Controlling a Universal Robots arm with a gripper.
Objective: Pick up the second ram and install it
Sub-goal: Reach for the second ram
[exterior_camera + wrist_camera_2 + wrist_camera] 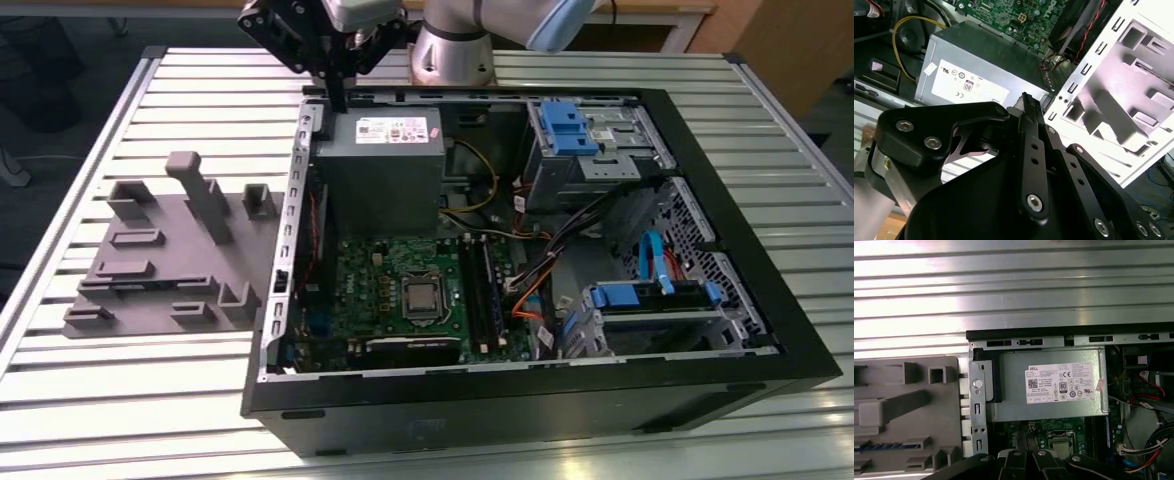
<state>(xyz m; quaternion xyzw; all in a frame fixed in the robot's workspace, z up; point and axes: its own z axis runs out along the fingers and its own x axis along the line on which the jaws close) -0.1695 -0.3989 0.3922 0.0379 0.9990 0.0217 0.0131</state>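
The gripper (336,105) hangs clear above the power supply (378,170); the motherboard (387,290) lies open, cables (594,210) and drive cage (587,150) crowding beside it.

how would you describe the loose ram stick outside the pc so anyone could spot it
On the slatted metal table, beside the open computer case, sits a grey moulded tray of blocks and slots. In the first wrist view the second ram lies in one of its long slots. It is a thin blue strip with dark chips, among plain grey shapes.
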